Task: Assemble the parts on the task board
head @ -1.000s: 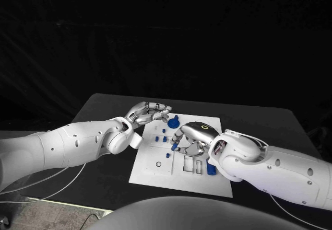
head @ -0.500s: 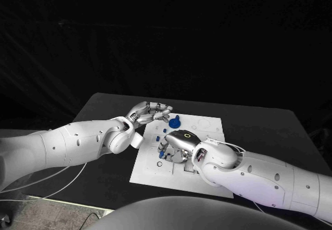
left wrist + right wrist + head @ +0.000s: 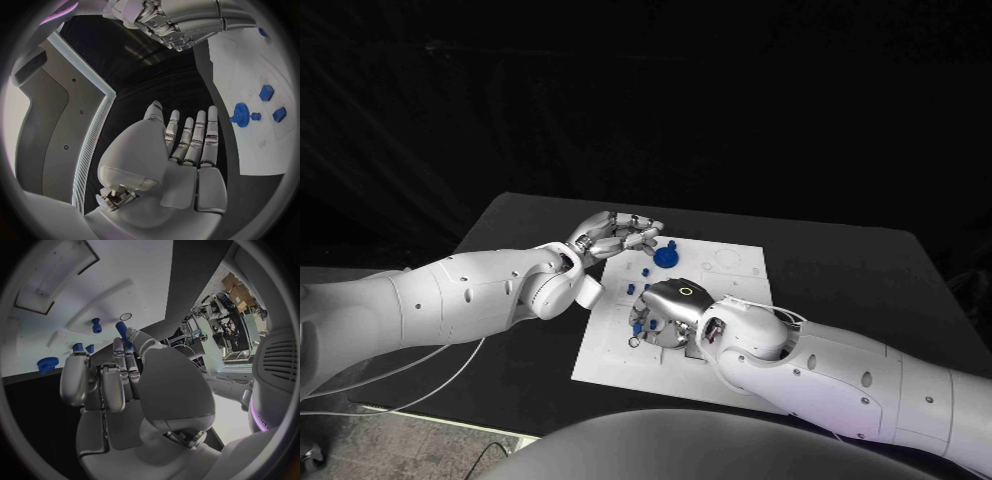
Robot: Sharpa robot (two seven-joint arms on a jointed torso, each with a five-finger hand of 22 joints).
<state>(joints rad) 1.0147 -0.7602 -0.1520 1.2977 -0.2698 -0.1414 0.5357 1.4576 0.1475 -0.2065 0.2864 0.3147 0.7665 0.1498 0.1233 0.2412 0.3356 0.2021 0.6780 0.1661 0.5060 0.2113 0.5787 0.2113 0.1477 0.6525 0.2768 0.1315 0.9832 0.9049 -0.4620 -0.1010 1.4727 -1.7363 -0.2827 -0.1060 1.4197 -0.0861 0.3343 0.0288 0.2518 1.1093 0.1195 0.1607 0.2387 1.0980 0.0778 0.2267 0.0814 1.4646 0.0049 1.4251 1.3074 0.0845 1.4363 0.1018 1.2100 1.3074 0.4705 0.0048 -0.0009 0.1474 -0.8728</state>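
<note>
The white task board (image 3: pixel 733 262) lies mid-table. A blue gear (image 3: pixel 664 256) stands near its far edge, with small blue pieces (image 3: pixel 646 270) just in front of it. My right hand (image 3: pixel 672 310) hovers low over the board's left-middle. In the right wrist view it (image 3: pixel 119 375) pinches a blue peg (image 3: pixel 122 330) between thumb and fingertips, above the board (image 3: pixel 94 280). A second blue peg (image 3: pixel 96 325) stands in the board close by. My left hand (image 3: pixel 620 233) hangs at the board's far-left corner; in its wrist view it (image 3: pixel 181 150) holds nothing, fingers straight.
Rectangular cut-outs (image 3: pixel 56 270) lie in the board under the right hand's palm and wrist. The left wrist view shows the gear (image 3: pixel 240 112) and two blue blocks (image 3: pixel 267 92) on the board (image 3: pixel 250 60), and the right hand (image 3: pixel 175 25) farther off. Black table (image 3: pixel 848 260) surrounds the board.
My right hand has moved nearer and leftward across the board, its arm now covering the board's near-right part. The left hand has stayed in place.
</note>
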